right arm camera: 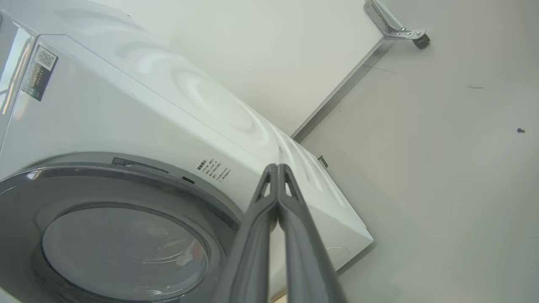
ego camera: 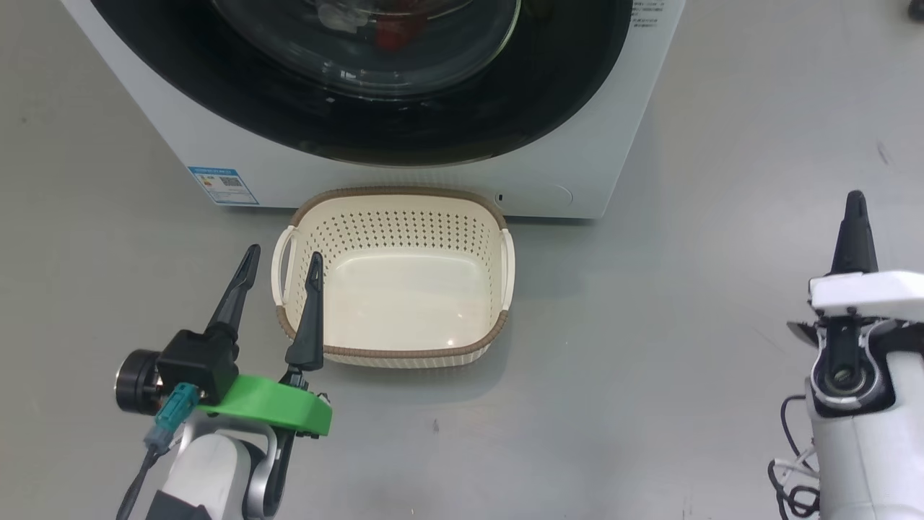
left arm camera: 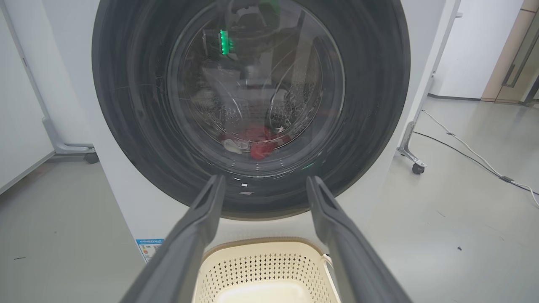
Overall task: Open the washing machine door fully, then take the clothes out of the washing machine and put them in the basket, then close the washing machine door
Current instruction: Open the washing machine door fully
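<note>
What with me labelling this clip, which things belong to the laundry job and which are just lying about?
Job: washing machine, washing machine door (shut), red clothes behind its glass, empty basket.
Lying about: floor cables, castored partition foot.

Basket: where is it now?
The basket sits on the floor, centre of head view, directly before the washing machine; the open left gripper is by its left side.

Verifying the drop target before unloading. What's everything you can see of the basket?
The basket is cream plastic, a rounded rectangle with perforated walls, a solid glossy bottom, a brown woven-look rim and white side handles. It sits upright and empty on the grey floor, right in front of the washing machine. The open left claw hangs by its left edge.
</note>
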